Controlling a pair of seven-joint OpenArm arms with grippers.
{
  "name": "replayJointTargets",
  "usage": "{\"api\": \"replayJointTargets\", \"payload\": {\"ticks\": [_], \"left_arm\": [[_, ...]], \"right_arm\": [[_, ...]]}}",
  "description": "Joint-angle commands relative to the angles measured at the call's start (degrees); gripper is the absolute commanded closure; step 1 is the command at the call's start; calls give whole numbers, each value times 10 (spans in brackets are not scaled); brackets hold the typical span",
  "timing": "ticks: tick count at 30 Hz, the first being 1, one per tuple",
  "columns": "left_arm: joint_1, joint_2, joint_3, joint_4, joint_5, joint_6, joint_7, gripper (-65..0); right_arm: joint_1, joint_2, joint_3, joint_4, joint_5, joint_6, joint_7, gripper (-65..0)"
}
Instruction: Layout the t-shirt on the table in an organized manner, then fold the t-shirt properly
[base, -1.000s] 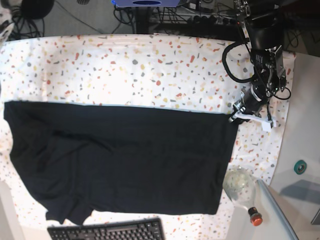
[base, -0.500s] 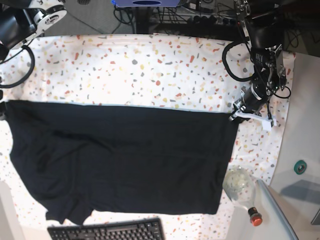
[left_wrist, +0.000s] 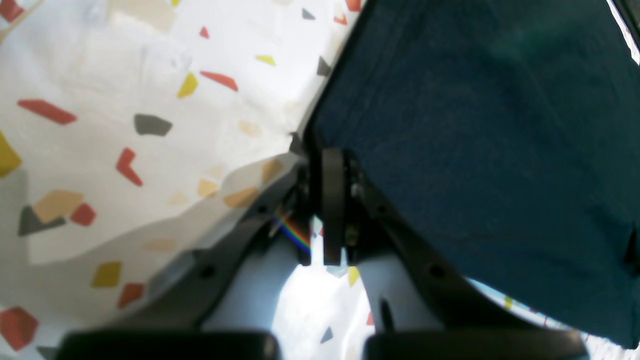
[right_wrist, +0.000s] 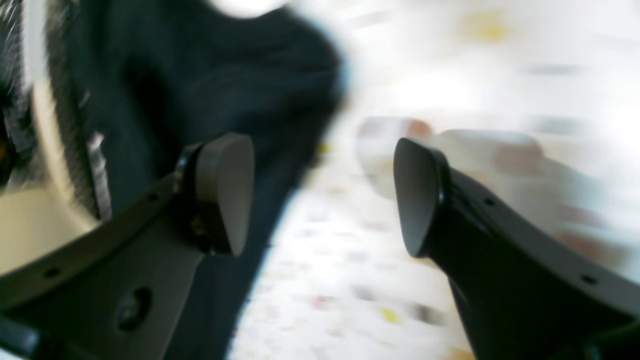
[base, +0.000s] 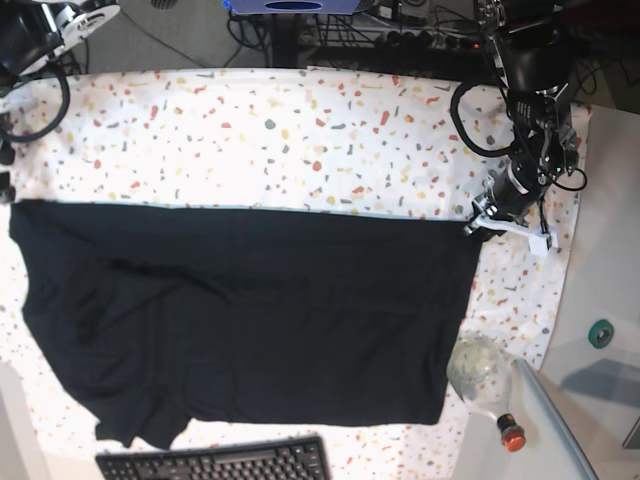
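Black cotton t-shirt (base: 250, 320) lies spread across the flecked white table cloth (base: 300, 130), one corner pinched.

Base view: the shirt fills the lower frame, the left gripper (base: 478, 222) at its upper right corner. Left wrist view: clenched jaws grasp the shirt's (left_wrist: 475, 125) corner edge at centre frame. Right wrist view, blurred: the right gripper (right_wrist: 322, 195) hangs released, fingers wide apart, shirt fabric (right_wrist: 200, 80) at upper left.

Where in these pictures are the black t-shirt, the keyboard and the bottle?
t-shirt (base: 250, 320): base view, middle of the spread fabric.
keyboard (base: 215, 464): base view, its keys at the bottom edge.
bottle (base: 478, 372): base view, its clear rounded body.
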Motion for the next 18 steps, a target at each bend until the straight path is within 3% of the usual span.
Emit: {"api": "replayJointTargets", "payload": {"ticks": [1, 7, 11, 18], "left_arm": [[-6, -9, -1, 7, -2, -1, -5, 0], [-6, -10, -1, 8, -2, -1, -5, 0], [-6, -10, -1, 8, -2, -1, -5, 0], [-7, -10, -1, 8, -2, -1, -5, 0]], "right_arm": [[11, 13, -1, -3, 12, 4, 4, -398], [14, 14, -4, -30, 9, 4, 7, -398], [24, 16, -8, -67, 8, 4, 42, -398], [51, 68, -39, -184, -18, 6, 68, -398]]}}
